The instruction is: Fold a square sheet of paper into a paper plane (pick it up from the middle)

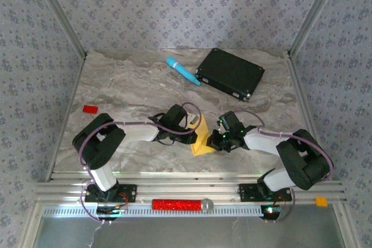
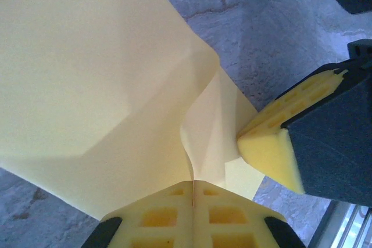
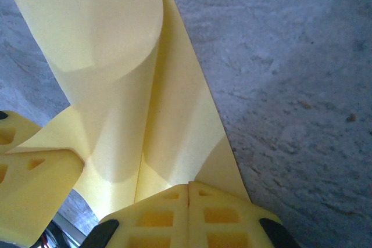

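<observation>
Marble table is seen from above, with a black box at its 1 o'clock corner. Toward 6 o'clock, close to the near edge, the yellow sheet of paper is held partly folded, with a curled flap and soft creases seen in the wrist views. The left gripper is clamped on it from the sheet's 9 o'clock side and the right gripper from 3 o'clock, the two pinches set very near each other. A blue cylinder and a small red block lie well apart, at 12 and 9 o'clock. A fold is judged to be in hand. The edges should be lined up before the crease is pressed, and the pull should be gentle and even so that the thin sheet is neither torn nor skewed.
</observation>
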You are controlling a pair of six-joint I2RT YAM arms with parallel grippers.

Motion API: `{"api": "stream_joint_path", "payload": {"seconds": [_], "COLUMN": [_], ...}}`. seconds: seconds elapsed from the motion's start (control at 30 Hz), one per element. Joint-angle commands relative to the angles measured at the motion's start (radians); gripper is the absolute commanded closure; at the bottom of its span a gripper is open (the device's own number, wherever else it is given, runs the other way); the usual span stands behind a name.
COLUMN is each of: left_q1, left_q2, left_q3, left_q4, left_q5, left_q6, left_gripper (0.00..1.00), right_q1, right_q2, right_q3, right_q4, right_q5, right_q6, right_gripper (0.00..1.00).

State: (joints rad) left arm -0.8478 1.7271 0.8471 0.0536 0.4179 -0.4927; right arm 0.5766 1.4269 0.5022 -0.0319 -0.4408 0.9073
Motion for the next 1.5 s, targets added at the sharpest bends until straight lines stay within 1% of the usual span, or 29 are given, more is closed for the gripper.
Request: {"api": "stream_joint_path", "payload": {"seconds": [0.0,0.4,0.7,1.0,1.47], "left_q1": [0.006,-0.008,-0.017,-0.023,-0.029], "left_q2": [0.022,0.055,0.046,0.040,0.031], "left_q3": [0.013,0.027,0.036,0.046,0.056], "left_q4": [-0.030,-0.003,-0.027,-0.054,-0.069], "left_q5": [-0.016,-0.009,-0.080,-0.115,-0.088], "left_q6": [0.031,0.039,0.067,0.090,0.091], "left_gripper": [0.94,0.93,0.93,0.93,0.92], "right_q1": [0.009,0.010,0.010,0.011,0.009], "right_q2": [0.010,0.010,0.011,0.014,0.011], "right_q3": [-0.025,-0.023,-0.024,-0.024,-0.025], "right_q4": [-0.059,-0.068,-0.071,-0.069,-0.074], "right_q5": [0.035,0.037,0.040,0.039,0.039], "right_q6": [0.012,0.014,0.014,0.014,0.014], "right_gripper": [0.94,0.94,0.94,0.94,0.94]}}
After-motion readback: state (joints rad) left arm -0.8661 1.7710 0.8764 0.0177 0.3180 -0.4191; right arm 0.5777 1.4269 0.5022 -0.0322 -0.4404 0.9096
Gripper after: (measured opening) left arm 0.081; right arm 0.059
